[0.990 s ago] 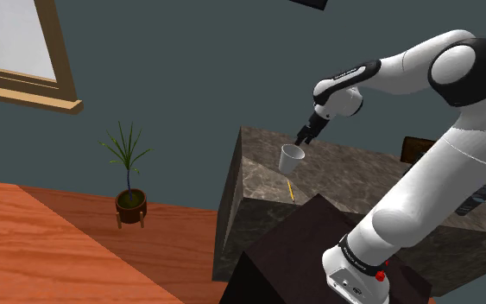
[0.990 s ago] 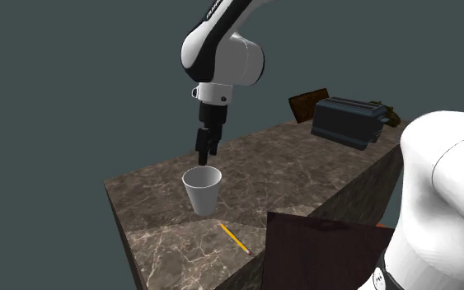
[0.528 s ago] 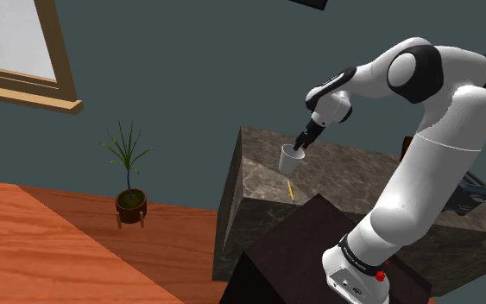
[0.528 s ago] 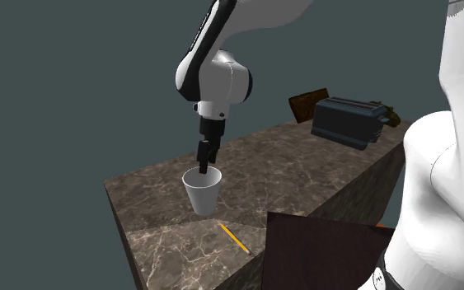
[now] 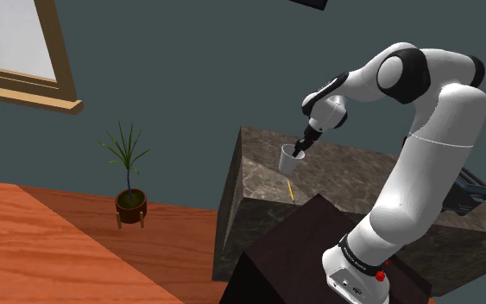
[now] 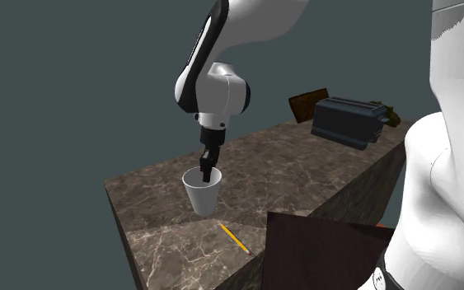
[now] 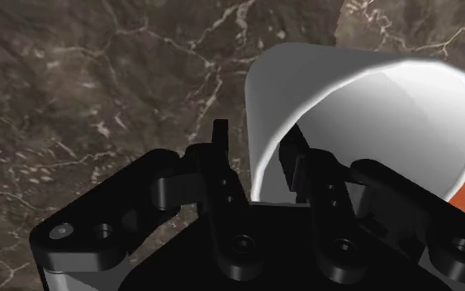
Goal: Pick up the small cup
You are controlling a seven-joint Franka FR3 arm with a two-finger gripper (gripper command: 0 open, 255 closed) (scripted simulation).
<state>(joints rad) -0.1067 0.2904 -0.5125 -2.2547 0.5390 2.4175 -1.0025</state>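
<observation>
The small white cup (image 5: 291, 157) stands upright on the dark marble counter (image 5: 353, 177), near its corner. My black gripper (image 5: 299, 148) comes down onto the cup's rim from above. In the second exterior view the gripper (image 6: 206, 173) dips into the cup (image 6: 203, 196) at the rim. In the wrist view the gripper (image 7: 255, 153) straddles the wall of the cup (image 7: 371, 107): one finger (image 7: 220, 157) is outside, the other (image 7: 293, 165) inside. The fingers stand close together, with a thin gap to the wall on each side, so the gripper is open.
A yellow pencil (image 6: 234, 237) lies on the counter (image 6: 156, 198) between the cup and the dark stand (image 6: 321, 247). A dark toaster (image 6: 349, 122) sits at the counter's far end. A potted plant (image 5: 130, 186) stands on the wooden floor beside the counter.
The gripper has come down from just above the cup onto its rim, and its fingers have narrowed around the wall. The cup has not moved.
</observation>
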